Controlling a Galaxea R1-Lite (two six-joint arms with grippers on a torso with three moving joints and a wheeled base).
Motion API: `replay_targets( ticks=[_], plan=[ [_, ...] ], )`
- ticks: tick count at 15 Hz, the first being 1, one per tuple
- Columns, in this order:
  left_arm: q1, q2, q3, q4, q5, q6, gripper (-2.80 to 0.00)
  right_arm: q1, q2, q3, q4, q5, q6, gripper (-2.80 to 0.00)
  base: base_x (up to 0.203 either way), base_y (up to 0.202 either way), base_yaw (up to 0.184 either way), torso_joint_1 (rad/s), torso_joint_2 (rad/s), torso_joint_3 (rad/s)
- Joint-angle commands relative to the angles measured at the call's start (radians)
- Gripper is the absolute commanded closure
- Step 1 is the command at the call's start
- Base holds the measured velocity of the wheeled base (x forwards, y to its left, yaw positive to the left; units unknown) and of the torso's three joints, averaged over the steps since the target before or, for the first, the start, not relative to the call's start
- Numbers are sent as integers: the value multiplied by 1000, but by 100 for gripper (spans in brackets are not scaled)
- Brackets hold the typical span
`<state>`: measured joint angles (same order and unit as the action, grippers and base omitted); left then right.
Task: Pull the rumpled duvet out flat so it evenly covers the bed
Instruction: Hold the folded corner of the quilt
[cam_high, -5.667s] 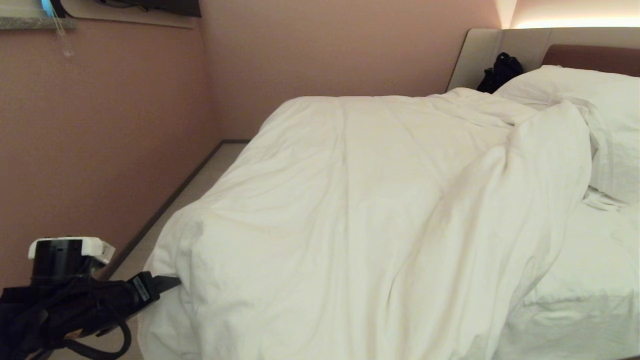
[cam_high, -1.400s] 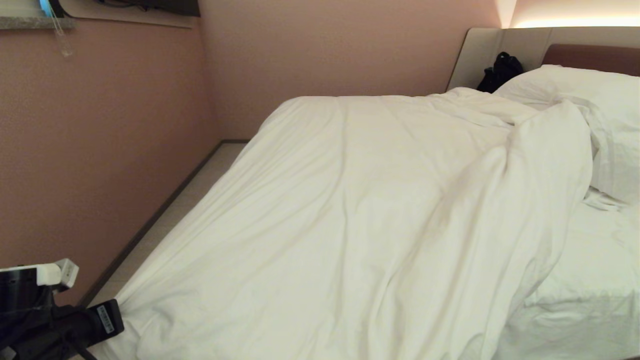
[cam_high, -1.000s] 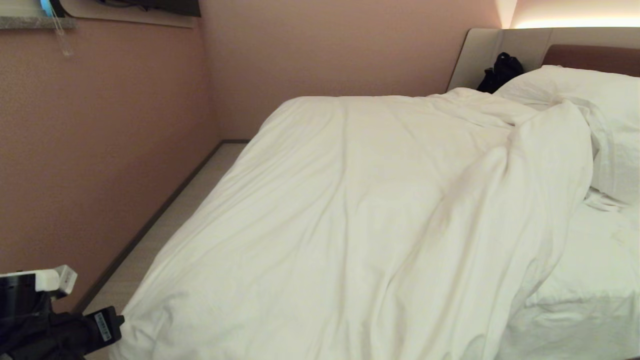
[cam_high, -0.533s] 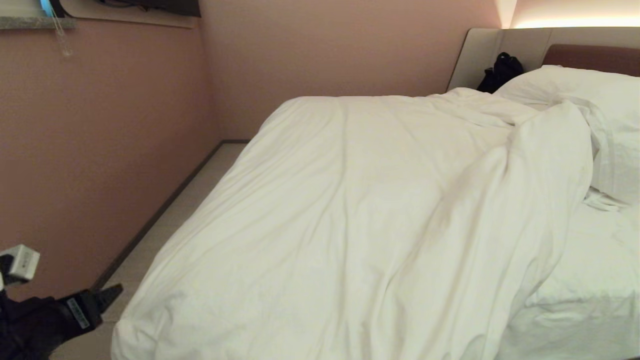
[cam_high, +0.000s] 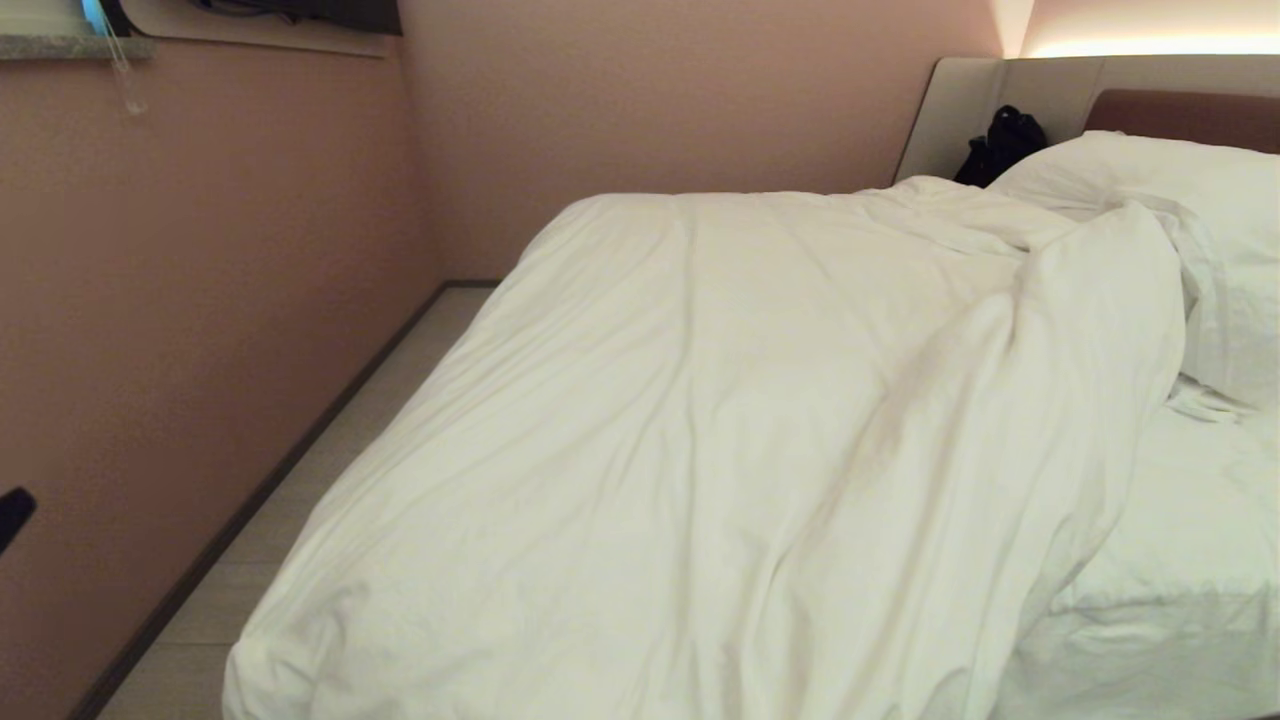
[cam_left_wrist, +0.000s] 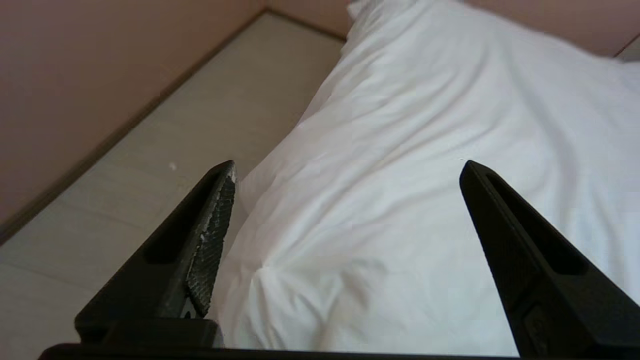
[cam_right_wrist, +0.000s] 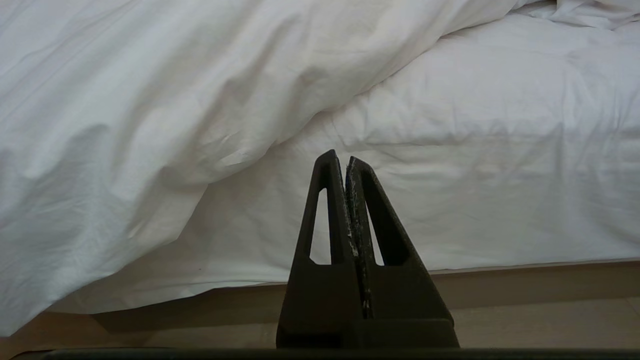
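Pink-beige wall (cam_high: 200, 300) and pale floor strip (cam_high: 330, 450) flank the bed (cam_right_wrist: 500, 280) at 9 o'clock. Duvet (cam_high: 700, 450) covers the bed's left half; its right edge is bunched in a ridge running 1 to 5 o'clock, leaving the sheet (cam_high: 1180, 560) bare, so spread is uneven. Left gripper (cam_left_wrist: 345, 172): fingers wide apart, holding nothing, above the duvet corner. Right gripper (cam_right_wrist: 346, 160): pinched together, empty, low by the mattress side, prob. parked. Headboard (cam_high: 1180, 115) is cut off; the dark item (cam_high: 1000, 140) at 1 o'clock is unidentifiable.
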<state>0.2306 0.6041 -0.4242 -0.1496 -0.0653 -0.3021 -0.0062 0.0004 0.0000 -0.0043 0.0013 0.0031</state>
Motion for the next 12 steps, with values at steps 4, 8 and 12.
replay_targets(
  ticks=[4, 8, 12],
  plan=[
    [-2, -226, -74, 138, -14, -6, -280, 0, 0, 0, 0, 0, 0, 0, 0, 0, 0, 0, 0, 0],
    [-5, -322, -148, 304, -18, -1, 0, 0, 0, 0, 0, 0, 0, 0, 0, 0, 0, 0, 0, 0],
    [-5, -321, -191, 328, -12, 23, 0, 0, 0, 0, 0, 0, 0, 0, 0, 0, 0, 0, 0, 0]
  ],
)
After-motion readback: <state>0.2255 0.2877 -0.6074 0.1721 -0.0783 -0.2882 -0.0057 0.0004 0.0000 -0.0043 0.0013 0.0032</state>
